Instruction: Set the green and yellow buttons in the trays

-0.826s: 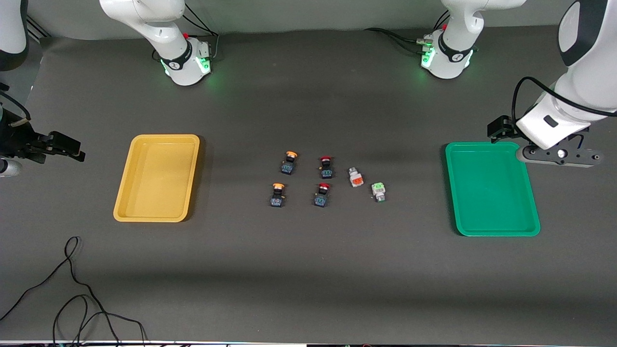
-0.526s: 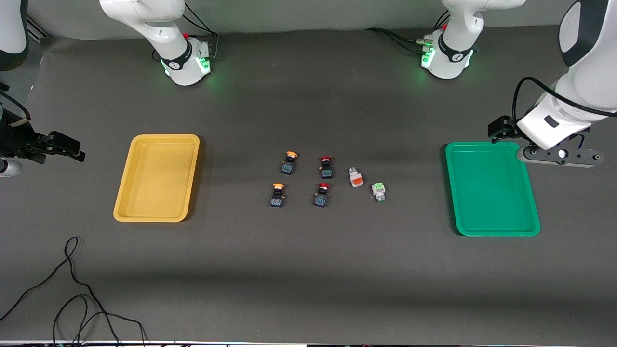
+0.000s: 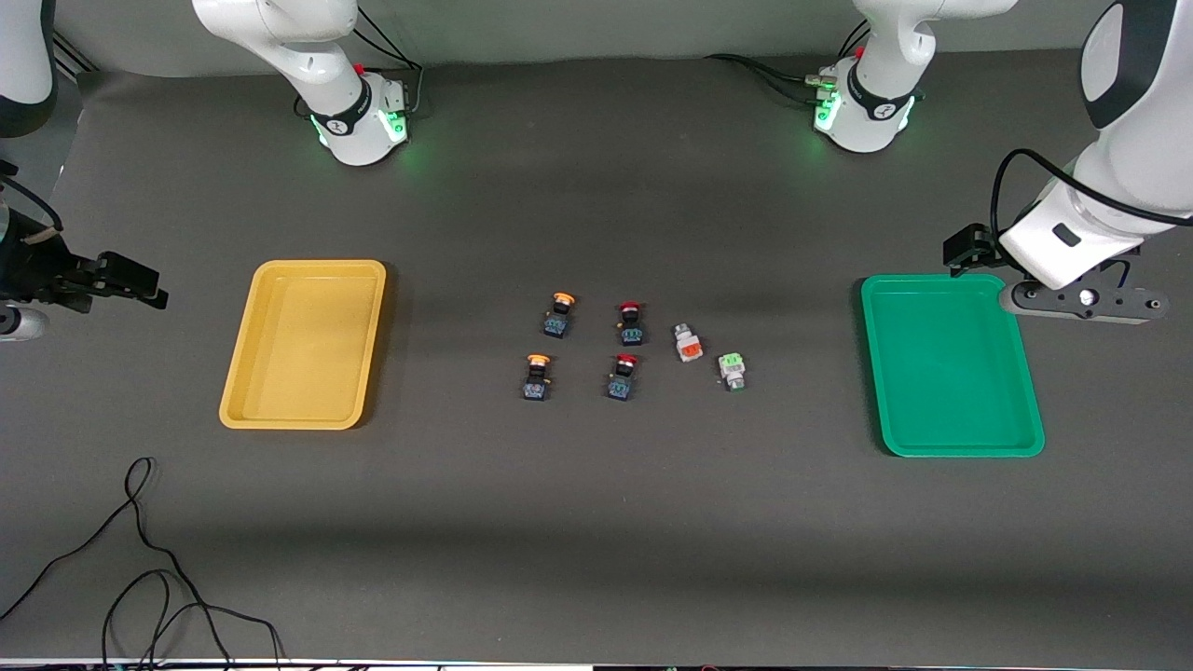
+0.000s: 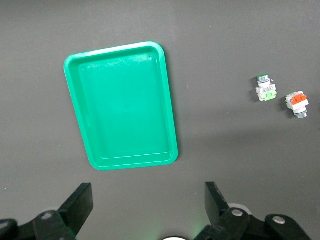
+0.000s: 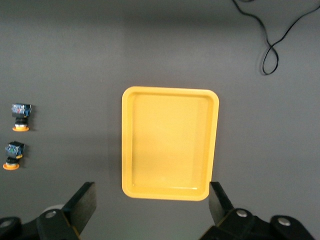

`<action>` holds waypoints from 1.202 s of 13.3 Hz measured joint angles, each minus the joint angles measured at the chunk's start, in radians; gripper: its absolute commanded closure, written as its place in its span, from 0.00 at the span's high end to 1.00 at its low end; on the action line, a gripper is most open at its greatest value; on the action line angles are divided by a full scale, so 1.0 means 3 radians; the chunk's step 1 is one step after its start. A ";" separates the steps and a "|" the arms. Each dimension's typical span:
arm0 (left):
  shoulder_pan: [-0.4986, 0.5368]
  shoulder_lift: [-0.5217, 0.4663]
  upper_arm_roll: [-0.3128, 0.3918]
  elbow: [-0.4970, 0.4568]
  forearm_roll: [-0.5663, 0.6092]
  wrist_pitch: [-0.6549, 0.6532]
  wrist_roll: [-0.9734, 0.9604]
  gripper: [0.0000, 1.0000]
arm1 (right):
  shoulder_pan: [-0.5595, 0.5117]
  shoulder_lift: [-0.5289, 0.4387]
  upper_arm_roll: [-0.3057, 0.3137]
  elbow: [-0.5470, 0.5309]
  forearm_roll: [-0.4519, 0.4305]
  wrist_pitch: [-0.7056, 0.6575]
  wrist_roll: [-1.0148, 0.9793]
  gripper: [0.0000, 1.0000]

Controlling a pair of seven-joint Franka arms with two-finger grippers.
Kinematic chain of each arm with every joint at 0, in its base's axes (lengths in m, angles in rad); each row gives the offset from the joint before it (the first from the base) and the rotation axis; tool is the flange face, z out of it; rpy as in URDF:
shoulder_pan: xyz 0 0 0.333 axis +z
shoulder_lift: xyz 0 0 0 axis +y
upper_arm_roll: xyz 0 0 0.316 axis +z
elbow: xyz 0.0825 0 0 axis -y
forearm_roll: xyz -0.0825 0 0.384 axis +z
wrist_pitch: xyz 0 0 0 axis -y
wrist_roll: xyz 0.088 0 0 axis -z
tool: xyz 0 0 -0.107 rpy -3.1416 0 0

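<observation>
Comparing the earlier front views, almost nothing is found changed: no button has been moved, so sorting is judged not begun. The left gripper (image 4: 145, 210) is held wide open and empty at the table's left-arm edge beside the green tray (image 3: 951, 363); the right gripper (image 5: 150, 207), likewise open and empty, is held at the right-arm edge near the yellow tray (image 3: 303, 343). The two yellow buttons (image 3: 557, 315) and the green button (image 3: 732, 370) lie mid-table, well apart from both trays, long axes running roughly from the front edge to the robots' edge, yellow caps toward the bases. Both trays' long axes run the same way.

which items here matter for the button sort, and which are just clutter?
Job:
two yellow-capped buttons
green-faced button
yellow tray
green tray

Lying about:
two red-capped buttons
orange-red-faced button
loose black cable
</observation>
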 measured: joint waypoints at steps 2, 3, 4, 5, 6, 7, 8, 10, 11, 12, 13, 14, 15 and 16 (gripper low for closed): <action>0.0000 0.0000 0.0000 0.0000 0.0000 0.0000 0.0000 1.00 | 0.0033 0.0000 0.0010 -0.0017 0.0000 -0.0028 0.0000 1.00; 0.0000 0.0000 0.0001 0.0000 0.0000 0.0000 0.0000 1.00 | 0.0051 0.0000 0.0016 -0.0038 0.0000 -0.0028 0.0000 1.00; 0.0000 0.0000 0.0001 0.0000 0.0000 0.0000 0.0000 1.00 | 0.0066 0.0001 0.0023 -0.0064 0.0000 -0.0028 0.0000 1.00; 0.0000 0.0000 0.0001 -0.0001 0.0000 0.0000 0.0000 1.00 | 0.0089 0.0002 0.0026 -0.0103 0.0001 -0.0023 0.0000 1.00; -0.0001 0.0000 0.0001 -0.0001 -0.0001 0.0000 0.0000 1.00 | 0.0135 0.0004 0.0027 -0.0153 0.0001 -0.0008 0.0021 1.00; -0.0001 0.0000 0.0001 -0.0001 -0.0001 0.0000 0.0000 1.00 | 0.0211 0.0006 0.0028 -0.0205 0.0003 0.0022 0.0095 1.00; -0.0002 0.0000 0.0002 -0.0001 -0.0001 0.0000 0.0000 1.00 | 0.0317 0.0009 0.0030 -0.0245 0.0009 0.0039 0.0230 1.00; -0.0004 0.0000 0.0003 -0.0001 -0.0001 0.0000 0.0000 1.00 | 0.0665 0.0013 0.0039 -0.0289 0.0017 0.0058 0.0701 1.00; -0.0005 0.0000 0.0004 -0.0002 -0.0002 0.0000 0.0000 1.00 | 0.0896 0.0018 0.0044 -0.0303 0.0020 0.0106 0.1005 1.00; -0.0007 0.0000 0.0006 -0.0002 -0.0003 0.0000 0.0000 1.00 | 0.1156 0.0035 0.0050 -0.0307 0.0023 0.0169 0.1349 1.00; -0.0008 0.0000 0.0006 -0.0002 -0.0003 0.0000 0.0000 1.00 | 0.1410 0.0068 0.0056 -0.0308 0.0041 0.0241 0.1710 1.00; -0.0009 0.0000 0.0007 -0.0002 -0.0003 0.0000 0.0000 1.00 | 0.1637 0.0117 0.0062 -0.0306 0.0094 0.0318 0.2061 1.00; -0.0010 0.0000 0.0008 -0.0002 -0.0003 0.0000 0.0000 1.00 | 0.1828 0.0181 0.0068 -0.0294 0.0160 0.0394 0.2375 1.00; -0.0011 0.0000 0.0009 -0.0003 -0.0004 0.0000 0.0000 1.00 | 0.1998 0.0260 0.0070 -0.0265 0.0196 0.0458 0.2671 1.00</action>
